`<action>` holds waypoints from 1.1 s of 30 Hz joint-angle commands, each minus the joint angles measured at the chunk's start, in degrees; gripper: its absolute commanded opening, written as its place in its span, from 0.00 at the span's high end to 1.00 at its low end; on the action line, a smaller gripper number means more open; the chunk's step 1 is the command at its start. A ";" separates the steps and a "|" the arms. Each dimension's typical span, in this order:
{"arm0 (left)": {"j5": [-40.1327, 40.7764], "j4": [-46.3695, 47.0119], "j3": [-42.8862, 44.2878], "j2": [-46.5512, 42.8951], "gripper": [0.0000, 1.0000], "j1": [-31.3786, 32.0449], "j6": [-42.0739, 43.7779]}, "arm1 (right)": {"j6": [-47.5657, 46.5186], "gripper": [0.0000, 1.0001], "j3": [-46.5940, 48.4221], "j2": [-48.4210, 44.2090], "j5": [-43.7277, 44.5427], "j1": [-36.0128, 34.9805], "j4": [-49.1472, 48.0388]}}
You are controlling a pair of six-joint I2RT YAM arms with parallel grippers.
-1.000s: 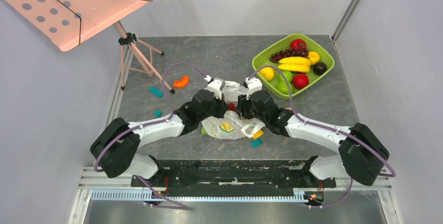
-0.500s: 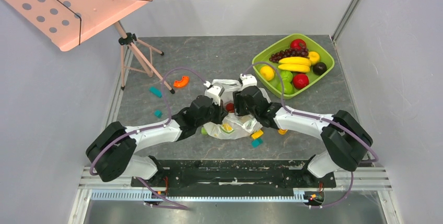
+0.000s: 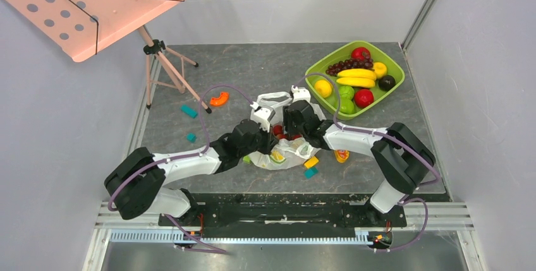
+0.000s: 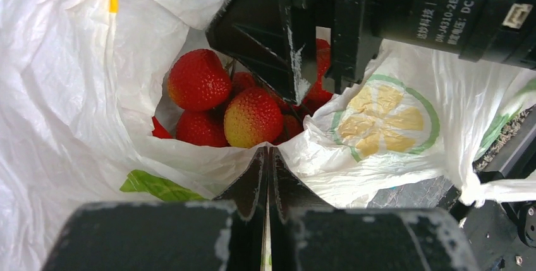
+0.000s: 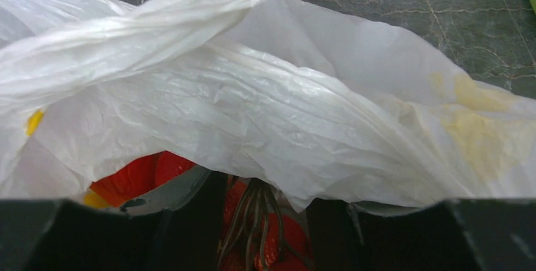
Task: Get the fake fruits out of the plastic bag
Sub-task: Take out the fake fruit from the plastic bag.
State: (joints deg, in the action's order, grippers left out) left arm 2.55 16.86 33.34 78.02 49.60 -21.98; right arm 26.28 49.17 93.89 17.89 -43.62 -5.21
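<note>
The plastic bag lies crumpled at the table's middle, its mouth held open. My left gripper is shut on the bag's near rim, a thin fold pinched between its fingertips. Inside lies a bunch of red-and-yellow balls with brown stems. My right gripper reaches into the mouth from the other side. Its fingers stand slightly apart, one on each side of the stems, among the red balls. Bag film drapes over its fingertips. Other fruits in the bag are hidden.
A green tray at the back right holds bananas, grapes and round fruits. A pink music stand's tripod stands at the back left. An orange curved piece, teal blocks and small blocks lie around the bag.
My right gripper has moved down and into the bag's mouth. My left gripper has pulled the rim back toward me, and the bag's handles now show on the far side.
</note>
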 commanded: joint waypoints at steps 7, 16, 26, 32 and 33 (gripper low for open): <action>0.55 3.26 -1.35 -1.13 0.98 0.55 1.24 | 0.38 0.75 2.88 2.33 -3.03 0.98 -4.95; 2.63 3.34 -2.55 -2.45 0.98 0.58 -0.11 | -4.52 1.00 0.36 -2.04 -5.07 0.99 -6.52; 5.57 -0.42 0.07 -6.87 0.98 0.54 -0.80 | -16.81 1.00 -5.01 -13.42 -19.30 0.92 -7.35; 8.07 -2.93 3.02 -10.00 0.98 0.58 -0.10 | -22.32 1.00 -5.17 -16.73 -25.66 0.94 -3.25; 8.73 -3.22 3.46 -10.43 0.98 0.51 0.08 | -23.04 1.00 -5.45 -17.20 -26.70 0.90 -3.01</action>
State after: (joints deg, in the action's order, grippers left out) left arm 7.75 13.43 33.06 70.11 49.98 -22.02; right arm 8.25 44.16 79.42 -1.65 -42.57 -9.15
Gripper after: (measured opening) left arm 0.025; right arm 0.063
